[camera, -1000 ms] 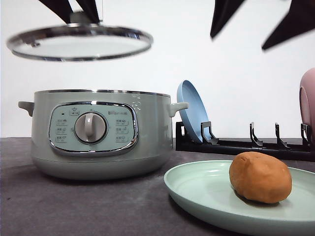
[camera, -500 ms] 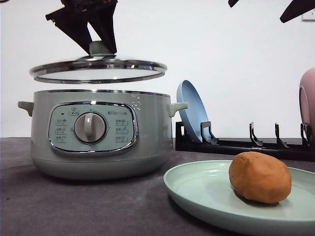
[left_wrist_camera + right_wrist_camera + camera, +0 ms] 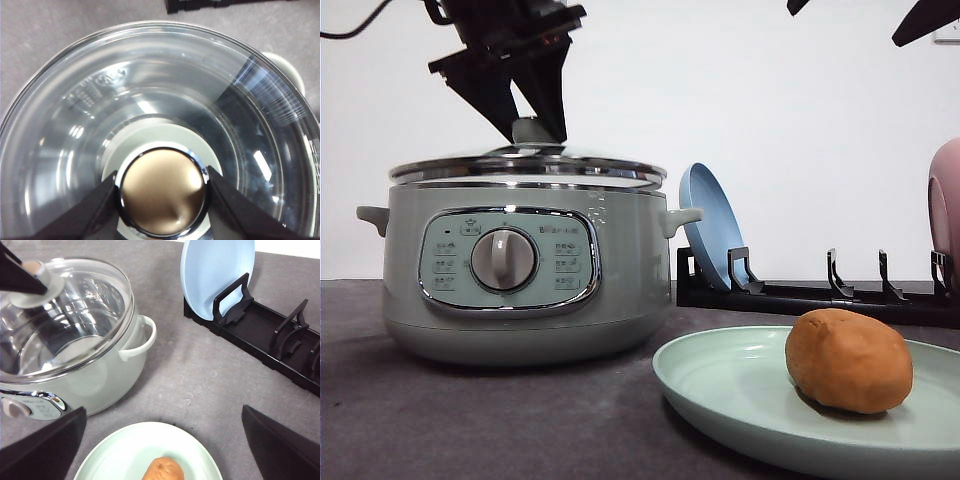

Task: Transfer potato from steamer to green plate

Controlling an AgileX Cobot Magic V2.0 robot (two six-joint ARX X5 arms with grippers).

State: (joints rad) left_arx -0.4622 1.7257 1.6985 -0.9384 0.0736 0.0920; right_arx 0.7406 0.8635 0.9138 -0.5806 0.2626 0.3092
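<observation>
The orange-brown potato (image 3: pixel 848 360) (image 3: pixel 162 471) lies on the pale green plate (image 3: pixel 720 385) (image 3: pixel 120 455) at the front right. To the left stands the sage-green steamer (image 3: pixel 510 270) (image 3: pixel 105 375), its glass lid (image 3: pixel 525 166) (image 3: pixel 150 95) (image 3: pixel 65 325) held just above the rim. My left gripper (image 3: pixel 532 128) (image 3: pixel 162 200) is shut on the lid's knob (image 3: pixel 162 192), a black finger on each side. High above the plate, my right gripper (image 3: pixel 860 12) (image 3: pixel 160 450) hangs open, with nothing between its fingers (image 3: pixel 40 450).
A black dish rack (image 3: pixel 820 295) (image 3: pixel 270 340) stands behind the green plate, holding an upright blue plate (image 3: pixel 710 225) (image 3: pixel 217 275). A pink dish (image 3: pixel 945 210) sits at the rack's far right end. Grey table (image 3: pixel 470 410) lies in front of the steamer.
My left gripper has brought the lid down from well above the steamer to just above its rim. The right gripper has risen toward the top of the front view.
</observation>
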